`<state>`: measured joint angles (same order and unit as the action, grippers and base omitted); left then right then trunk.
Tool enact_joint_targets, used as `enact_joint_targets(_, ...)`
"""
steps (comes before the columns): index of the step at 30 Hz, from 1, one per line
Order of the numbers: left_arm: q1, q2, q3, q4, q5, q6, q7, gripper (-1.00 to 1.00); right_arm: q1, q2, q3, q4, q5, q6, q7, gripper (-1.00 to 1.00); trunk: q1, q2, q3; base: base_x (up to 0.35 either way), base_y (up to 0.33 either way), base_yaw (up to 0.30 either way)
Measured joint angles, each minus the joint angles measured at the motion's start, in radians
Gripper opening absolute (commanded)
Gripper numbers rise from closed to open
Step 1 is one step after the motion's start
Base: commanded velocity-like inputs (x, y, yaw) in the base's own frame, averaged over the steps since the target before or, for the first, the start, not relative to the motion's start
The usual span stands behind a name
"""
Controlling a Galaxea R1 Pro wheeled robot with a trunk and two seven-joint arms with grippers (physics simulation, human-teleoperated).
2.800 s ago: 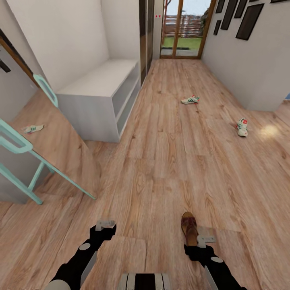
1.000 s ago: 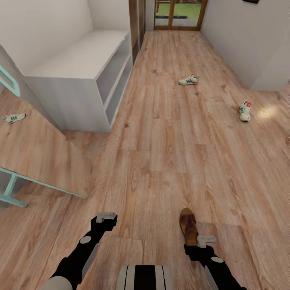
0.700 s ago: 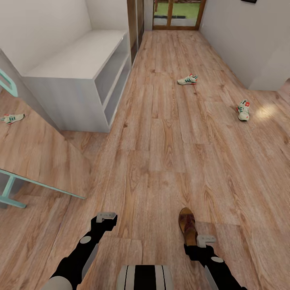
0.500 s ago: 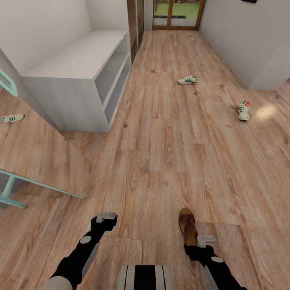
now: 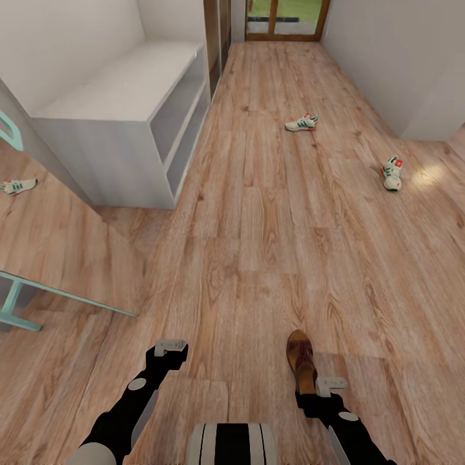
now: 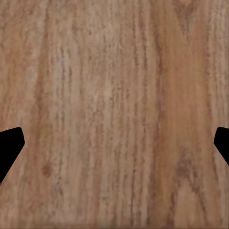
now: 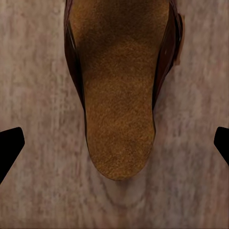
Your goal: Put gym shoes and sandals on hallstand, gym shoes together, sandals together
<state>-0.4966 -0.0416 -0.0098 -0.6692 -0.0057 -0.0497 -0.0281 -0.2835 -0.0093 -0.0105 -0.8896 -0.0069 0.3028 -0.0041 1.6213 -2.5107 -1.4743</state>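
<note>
While both gym shoes (image 5: 302, 123) (image 5: 391, 173) are lying loose on the floor (image 5: 258, 245), the right gripper (image 5: 316, 391), jaws spread, is hovering over one sandal (image 5: 301, 359); left gripper (image 5: 169, 352) is gaping empty.

sandal (image 7: 119, 90): brown, with a fuzzy tan inside, lying flat on the floor (image 7: 38, 71)
floor: light wood planks
right tool (image 7: 114, 143): black tips wide apart, sandal's round end between them

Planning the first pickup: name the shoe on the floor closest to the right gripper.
The brown sandal, lying just ahead of the right gripper and centred between its open jaws in the wrist view. Both white gym shoes lie far up the corridor.
</note>
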Motion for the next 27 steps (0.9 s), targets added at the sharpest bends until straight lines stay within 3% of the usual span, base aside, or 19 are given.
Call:
enact_joint_targets(24, 0.0, 0.0, 0.0, 0.0, 0.0, 0.0, 0.0, 1.0, 0.0, 0.0, 0.0, 0.0, 0.0, 0.0, 0.0, 1.0, 0.01, -0.005, -0.128, 0.0, 0.0, 0.0)
enact_joint_targets(27, 0.0, 0.0, 0.0, 0.0, 0.0, 0.0, 0.0, 1.0, 0.0, 0.0, 0.0, 0.0, 0.0, 0.0, 0.0, 1.0, 0.011, -0.006, -0.134, 0.0, 0.0, 0.0)
